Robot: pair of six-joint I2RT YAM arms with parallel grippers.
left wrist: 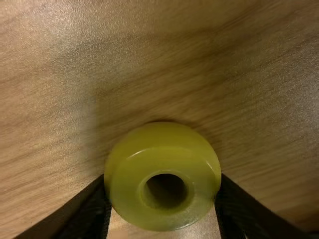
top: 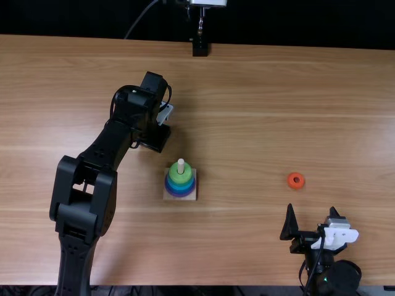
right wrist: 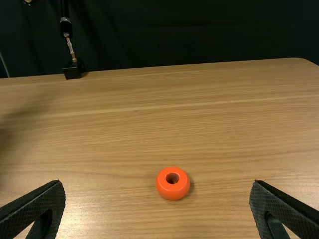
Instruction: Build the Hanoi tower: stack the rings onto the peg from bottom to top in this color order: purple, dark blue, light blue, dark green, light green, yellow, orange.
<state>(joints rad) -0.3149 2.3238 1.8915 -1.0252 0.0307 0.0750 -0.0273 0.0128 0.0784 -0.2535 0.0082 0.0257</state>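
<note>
The top view gives the layout: on the wooden table [top: 247, 123], left of the middle, a square base [top: 190, 195] carries a peg [top: 181, 164] with a stack of rings, purple [top: 179, 194] at the bottom, blue above it and a light green ring [top: 181, 175] at the top. The peg's tip stands bare above them. Just beyond the stack and slightly left of it is the left gripper [top: 155, 138]. Its wrist view shows the yellow ring [left wrist: 162, 159] pinched between its two fingers, which are parted by the ring's width and touch it on opposite sides; whether the ring touches the table I cannot tell. The right gripper [top: 311, 208] is at the near right, fingers spread wide with nothing between them. The orange ring [top: 296, 186] lies on the table just beyond it, its hole plain in the right wrist view.
</note>
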